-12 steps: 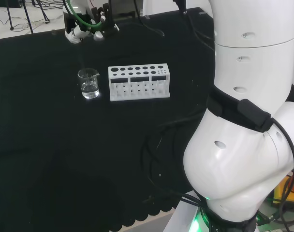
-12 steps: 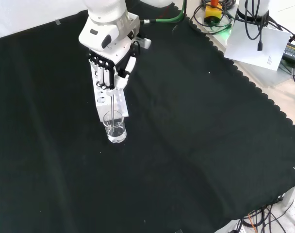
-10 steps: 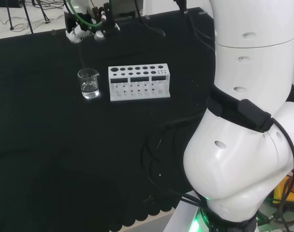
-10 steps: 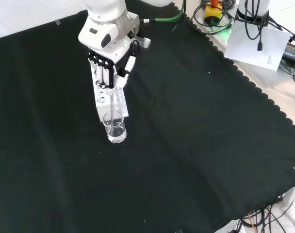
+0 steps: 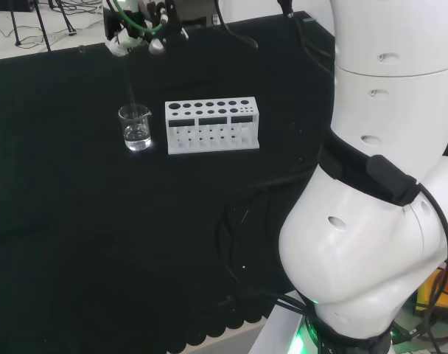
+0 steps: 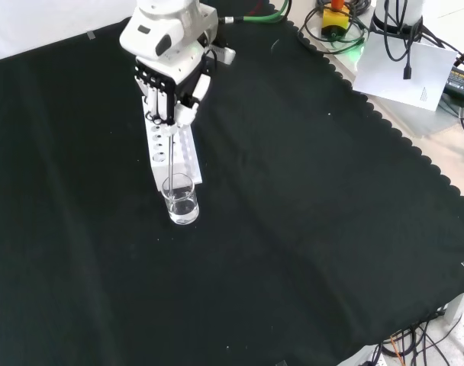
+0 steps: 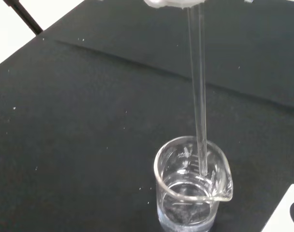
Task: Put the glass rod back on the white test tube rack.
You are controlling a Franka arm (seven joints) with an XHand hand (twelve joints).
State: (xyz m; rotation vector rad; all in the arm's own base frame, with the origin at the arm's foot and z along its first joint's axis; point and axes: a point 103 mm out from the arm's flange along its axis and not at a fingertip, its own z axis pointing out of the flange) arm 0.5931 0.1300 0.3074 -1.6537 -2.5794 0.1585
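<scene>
The hand is seen in the front view above the far part of the white test tube rack, its fingers curled downward and closed on the upper end of the glass rod. The rod is held upright and hangs straight down from the fingers. In the wrist view the glass rod is seen to reach into the mouth of the small glass beaker, with its lower tip inside the rim and above the clear liquid at the bottom.

In the front view the beaker is placed on the black-clothed desk just beside the near end of the rack. In the head view the beaker is found just left of the rack, whose rows of round holes are shown empty, and the hand is seen higher up near the top edge, with the thin rod faintly visible below it.
</scene>
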